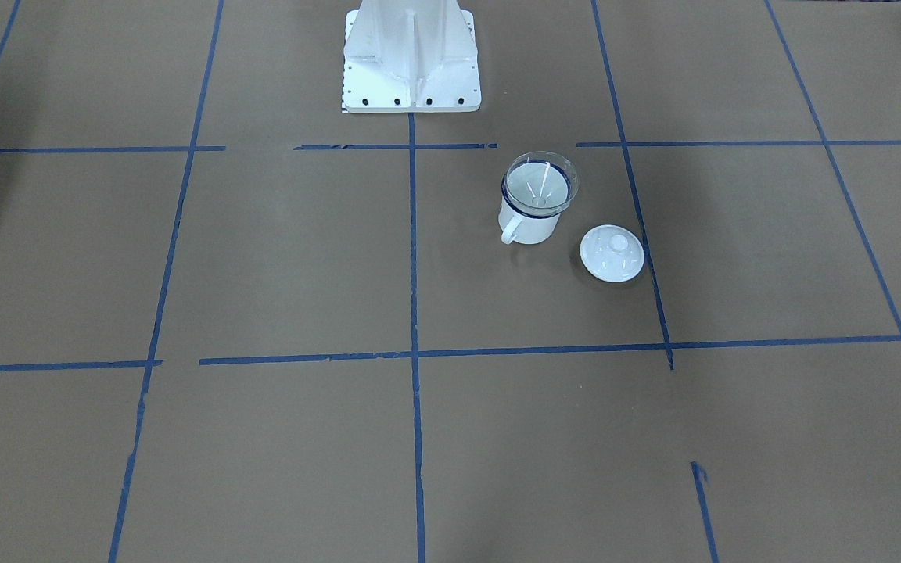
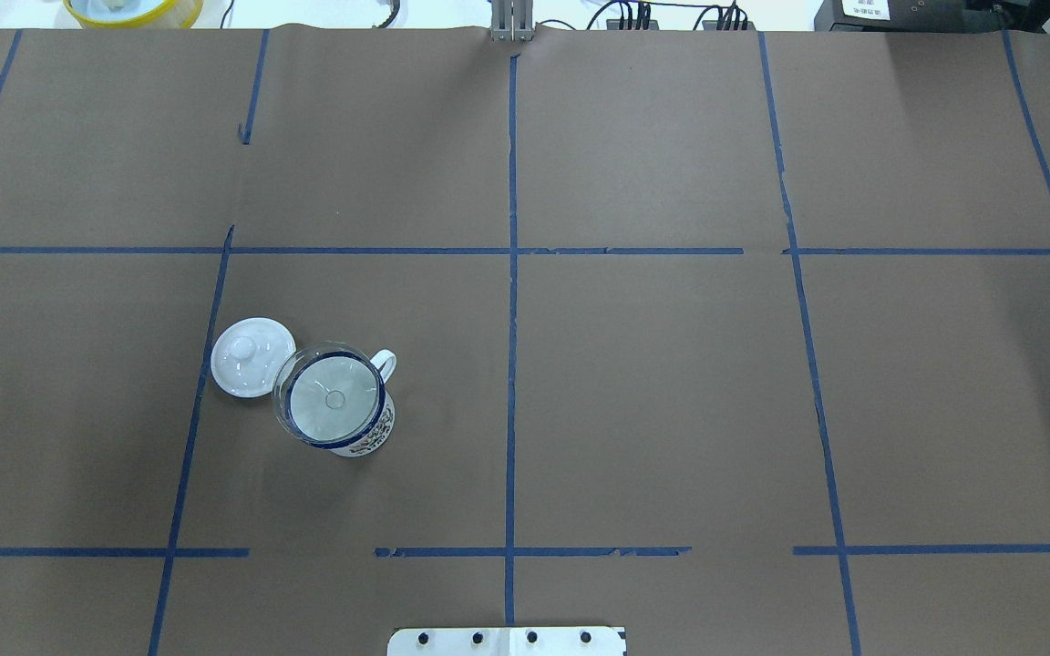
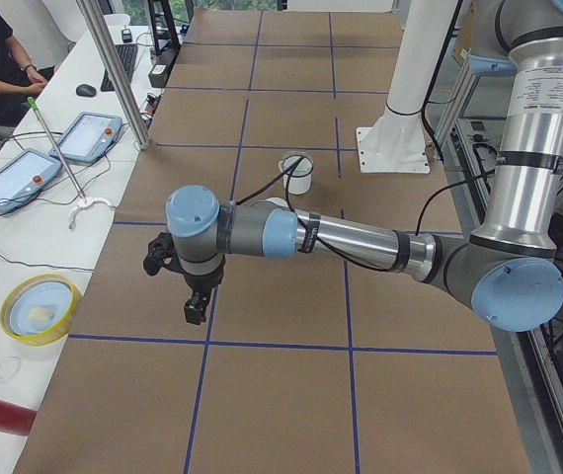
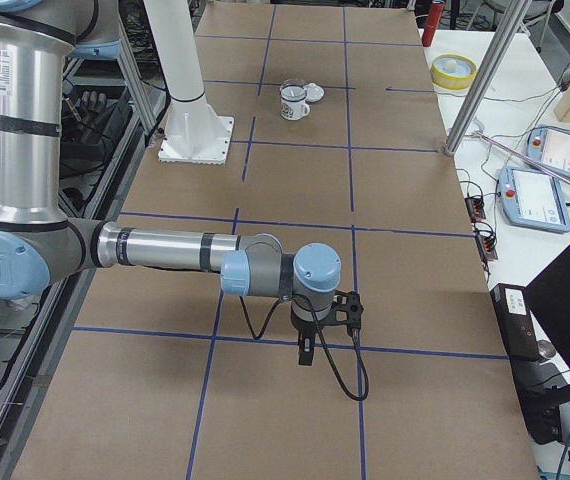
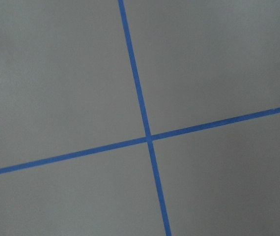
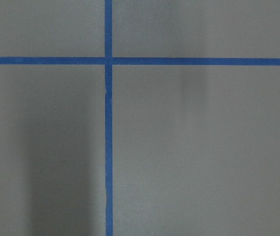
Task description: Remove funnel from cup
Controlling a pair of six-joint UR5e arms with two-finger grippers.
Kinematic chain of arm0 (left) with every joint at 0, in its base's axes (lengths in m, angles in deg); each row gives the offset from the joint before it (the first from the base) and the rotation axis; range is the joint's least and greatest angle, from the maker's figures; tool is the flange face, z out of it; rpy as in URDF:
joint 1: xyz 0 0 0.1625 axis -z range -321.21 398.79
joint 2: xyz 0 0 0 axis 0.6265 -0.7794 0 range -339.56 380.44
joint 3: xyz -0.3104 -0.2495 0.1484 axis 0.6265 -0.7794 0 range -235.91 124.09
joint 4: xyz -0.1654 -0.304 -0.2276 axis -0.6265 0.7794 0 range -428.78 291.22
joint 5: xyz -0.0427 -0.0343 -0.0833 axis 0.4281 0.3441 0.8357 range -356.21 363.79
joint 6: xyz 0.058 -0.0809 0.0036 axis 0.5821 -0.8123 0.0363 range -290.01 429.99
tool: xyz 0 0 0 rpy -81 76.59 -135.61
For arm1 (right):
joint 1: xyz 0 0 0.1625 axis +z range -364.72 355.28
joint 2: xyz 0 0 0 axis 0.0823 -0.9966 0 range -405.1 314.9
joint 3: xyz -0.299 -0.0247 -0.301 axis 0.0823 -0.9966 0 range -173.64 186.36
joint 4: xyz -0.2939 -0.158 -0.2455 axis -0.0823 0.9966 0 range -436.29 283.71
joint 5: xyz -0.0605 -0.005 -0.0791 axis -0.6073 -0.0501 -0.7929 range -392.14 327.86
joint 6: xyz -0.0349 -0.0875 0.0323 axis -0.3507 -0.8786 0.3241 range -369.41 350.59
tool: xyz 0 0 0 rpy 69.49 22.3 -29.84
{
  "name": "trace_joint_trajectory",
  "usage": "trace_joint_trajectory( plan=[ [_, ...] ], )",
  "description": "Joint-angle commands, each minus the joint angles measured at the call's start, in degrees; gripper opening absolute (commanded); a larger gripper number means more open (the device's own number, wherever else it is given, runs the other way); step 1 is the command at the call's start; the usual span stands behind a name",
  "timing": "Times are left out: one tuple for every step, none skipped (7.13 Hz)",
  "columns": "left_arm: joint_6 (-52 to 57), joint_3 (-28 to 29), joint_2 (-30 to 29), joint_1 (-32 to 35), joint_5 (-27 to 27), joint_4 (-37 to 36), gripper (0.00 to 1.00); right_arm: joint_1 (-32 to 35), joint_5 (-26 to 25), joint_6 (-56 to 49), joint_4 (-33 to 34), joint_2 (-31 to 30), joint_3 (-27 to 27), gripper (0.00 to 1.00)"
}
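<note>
Table (image 2: 671,410): brown paper, blue tape grid (image 2: 512,364). Funnel (image 2: 332,399) seated in cup (image 2: 377,434) on robot's left half, lid (image 2: 247,355) just beside. Left gripper (image 3: 195,312), right gripper (image 4: 306,355) above the paper; open or closed: cannot tell.

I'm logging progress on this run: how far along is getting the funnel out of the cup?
Nothing looks done: the funnel sits in the cup, the lid beside it. Nothing is in hand: the left gripper and right gripper both hang far from the cup. Remaining: reach in, grasp the funnel, lift it out.
</note>
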Motion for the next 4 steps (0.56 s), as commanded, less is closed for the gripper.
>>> trace_joint_trajectory(
  plan=[
    [-14.3, -11.1, -0.3, -6.2, -0.8, -0.1, 1.00, 0.0, 0.0, 0.0, 0.0, 0.0, 0.0, 1.00],
    [-19.3, -15.5, -0.3, -9.5, -0.8, -0.1, 1.00, 0.0, 0.0, 0.0, 0.0, 0.1, 0.0, 1.00],
    [-24.8, -18.4, -1.1, -14.4, -0.9, -0.1, 1.00, 0.0, 0.0, 0.0, 0.0, 0.1, 0.1, 1.00],
    [-31.7, -20.3, -3.3, -19.3, -1.0, -0.1, 1.00, 0.0, 0.0, 0.0, 0.0, 0.0, 0.1, 1.00]
  ],
)
